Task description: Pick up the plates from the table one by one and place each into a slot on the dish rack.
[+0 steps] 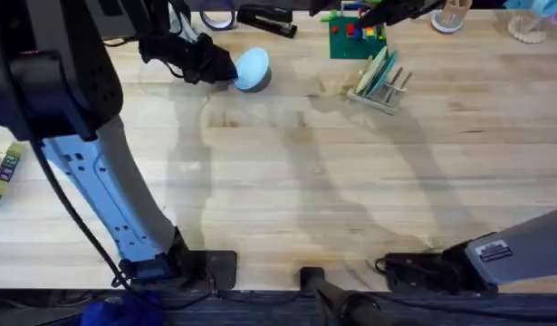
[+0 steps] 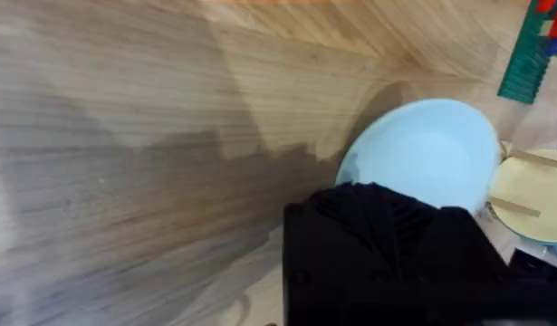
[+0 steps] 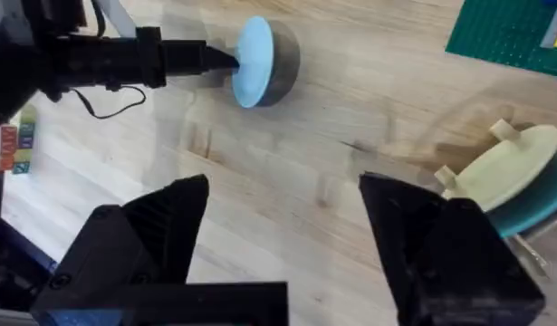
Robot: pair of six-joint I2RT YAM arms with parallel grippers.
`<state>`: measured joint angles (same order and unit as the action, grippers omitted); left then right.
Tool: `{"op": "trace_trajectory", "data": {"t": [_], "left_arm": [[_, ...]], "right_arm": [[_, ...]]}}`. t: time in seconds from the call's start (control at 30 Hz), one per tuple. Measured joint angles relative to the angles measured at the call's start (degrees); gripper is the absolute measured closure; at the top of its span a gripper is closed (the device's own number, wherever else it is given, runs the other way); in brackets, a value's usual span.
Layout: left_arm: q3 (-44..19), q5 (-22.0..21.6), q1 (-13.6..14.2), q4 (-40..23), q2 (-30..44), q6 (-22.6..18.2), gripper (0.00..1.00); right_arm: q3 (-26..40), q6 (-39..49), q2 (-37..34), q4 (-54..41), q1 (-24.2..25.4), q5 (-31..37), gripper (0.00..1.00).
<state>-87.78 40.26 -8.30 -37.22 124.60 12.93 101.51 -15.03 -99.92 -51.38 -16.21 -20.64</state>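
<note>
From the overhead camera I see my left arm reaching far up the table (image 1: 287,181), its left gripper (image 1: 225,72) closed on the near-left edge of the pale light-blue plate (image 1: 253,66), which is tipped up off the wood and casts a dark shadow beside it. The right wrist camera confirms it: the black fingertips (image 3: 225,62) pinch the rim of the light-blue plate (image 3: 254,49), which stands nearly on edge there, and the left arm's gripper (image 3: 231,62) stretches in from the side. In the left wrist view the plate (image 2: 423,149) fills the space just beyond the black finger block, and I cannot make out the fingertips themselves in that picture. The dish rack (image 1: 379,81) sits to the right of the held plate, well apart from it and close to the green baseplate (image 1: 355,38) at the far edge. It already carries plates leaning in its slots; I read a cream plate (image 3: 504,172) in front of a teal plate (image 3: 536,206), with dowel pegs against the cream face. The rack (image 3: 532,254) is just beyond my right gripper (image 3: 287,244), whose two black fingers are spread wide with nothing between them. In the overhead picture the right arm's base lies low at the near right, and coloured blocks (image 1: 2,172) rest at the left edge.
</note>
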Motion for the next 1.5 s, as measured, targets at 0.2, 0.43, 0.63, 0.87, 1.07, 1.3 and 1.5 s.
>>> {"op": "trace_trajectory", "data": {"t": [0.2,0.43,0.63,0.87,1.07,1.3,1.5], "left_arm": [[-1.4,1.2,-0.3,-1.0,1.4,0.2,0.962],[-2.1,4.1,-0.7,-0.6,2.9,-0.8,0.961],[-2.1,4.2,-0.7,-0.5,2.9,-1.2,0.961],[-2.1,4.2,-0.7,-0.5,2.9,-1.2,0.961],[-2.1,4.2,-0.7,-0.5,2.9,-1.4,0.961],[-2.1,4.2,-0.7,-0.5,2.9,-1.4,0.96],[-2.1,4.2,-0.7,-0.5,2.9,-1.4,0.961]], "right_arm": [[0.0,0.0,0.0,-0.7,0.0,0.0,0.006],[0.0,0.0,0.0,-1.1,0.0,0.0,0.006],[0.0,0.0,-1.4,-1.1,-0.9,0.0,0.007],[0.0,0.0,-9.1,0.3,-5.2,0.0,0.006],[0.0,-1.1,-14.3,5.7,-6.6,0.0,0.007],[0.0,-4.7,-19.5,11.2,-6.7,0.0,0.007],[0.0,-9.7,-23.6,17.1,-8.0,0.0,0.008]]}}
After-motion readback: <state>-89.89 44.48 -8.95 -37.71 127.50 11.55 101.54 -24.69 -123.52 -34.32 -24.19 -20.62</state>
